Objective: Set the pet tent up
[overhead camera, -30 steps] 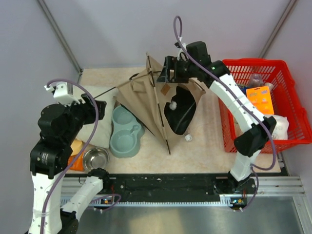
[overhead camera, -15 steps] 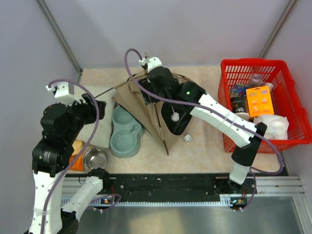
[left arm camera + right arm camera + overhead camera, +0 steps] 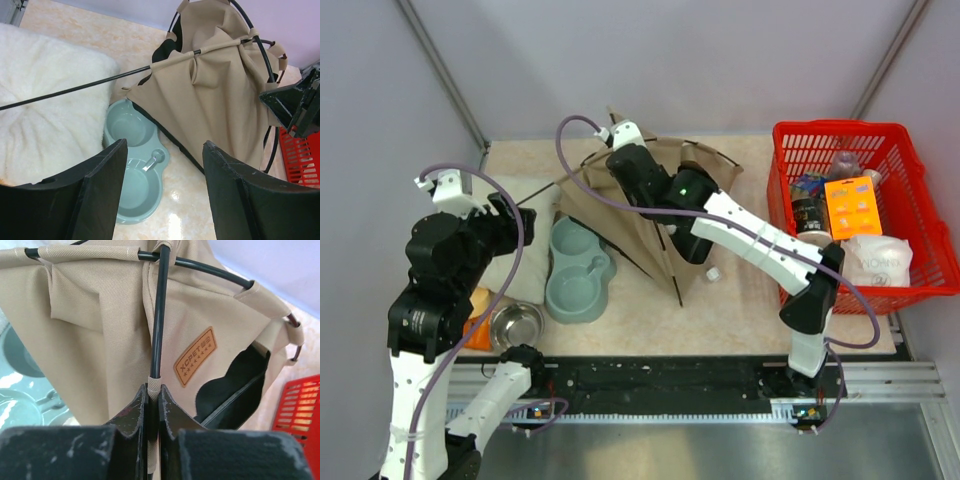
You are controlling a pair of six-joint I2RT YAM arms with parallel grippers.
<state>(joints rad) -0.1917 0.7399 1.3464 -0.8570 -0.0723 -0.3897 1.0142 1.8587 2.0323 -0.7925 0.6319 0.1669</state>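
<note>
The pet tent [image 3: 640,225] is a tan fabric shape on thin black poles, leaning half-collapsed at the middle of the table. Its dark doorway faces right, and a small white ball [image 3: 713,272] lies by it. My right gripper [image 3: 620,160] reaches over the tent's back left top. In the right wrist view it [image 3: 153,386] is shut on a beige sleeve partway along a black pole [image 3: 159,315], beside the brown label [image 3: 196,356]. My left gripper [image 3: 164,145] hangs open and empty left of the tent [image 3: 220,95]. One long pole [image 3: 75,89] juts out over the pillow.
A cream plush pillow [image 3: 45,100] lies at the left. A teal double bowl [image 3: 576,268] sits against the tent's left side, with a steel bowl [image 3: 516,325] nearer the front. A red basket [image 3: 920,290] holding several packages stands at the right.
My right arm turned and moved a little over the tent's top and shut on the pole. The tent shifted and sagged. The left arm stayed put.
</note>
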